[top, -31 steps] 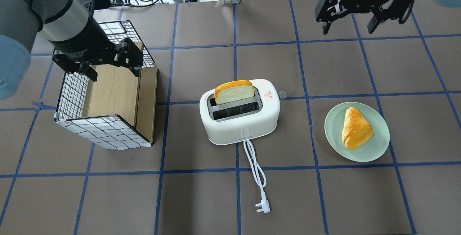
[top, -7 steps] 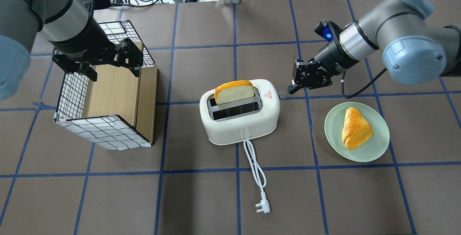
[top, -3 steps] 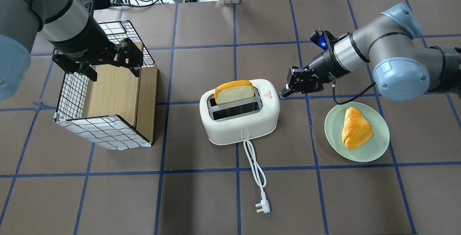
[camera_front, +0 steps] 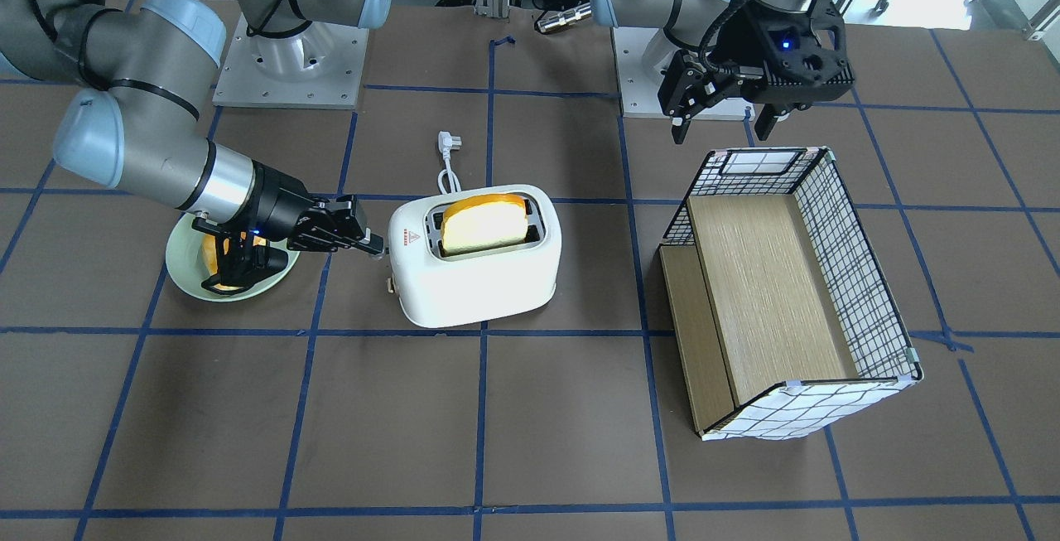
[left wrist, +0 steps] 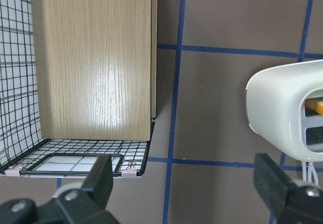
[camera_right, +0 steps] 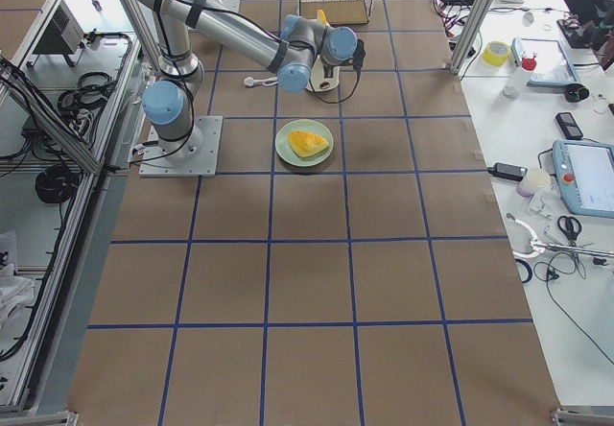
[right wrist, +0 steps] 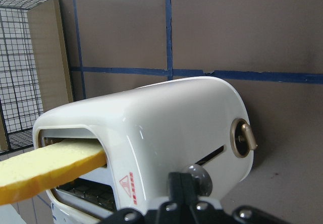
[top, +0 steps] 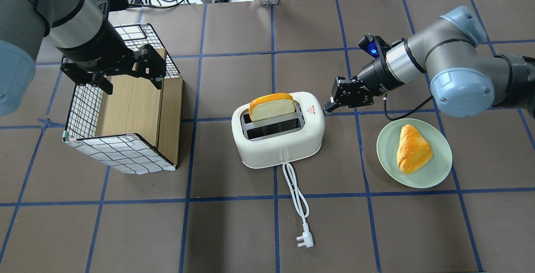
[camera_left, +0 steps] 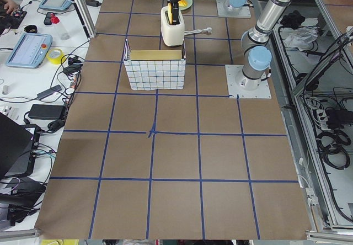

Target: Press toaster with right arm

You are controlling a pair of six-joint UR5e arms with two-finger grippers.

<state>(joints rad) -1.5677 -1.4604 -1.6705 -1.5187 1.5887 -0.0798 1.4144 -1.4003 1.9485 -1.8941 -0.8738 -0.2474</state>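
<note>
One right gripper (top: 329, 108), fingers pressed together and empty, sits at the lever end of the toaster (top: 276, 147).

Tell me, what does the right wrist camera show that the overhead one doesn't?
Only the right wrist view shows the toaster's end face: a tan dial, a slot, and a grey lever right at the tip of the shut right gripper. Only the overhead view shows the plate with its pastry, the plug, and the open left gripper above the basket. Both show the toaster, the bread slice and part of the basket.
</note>
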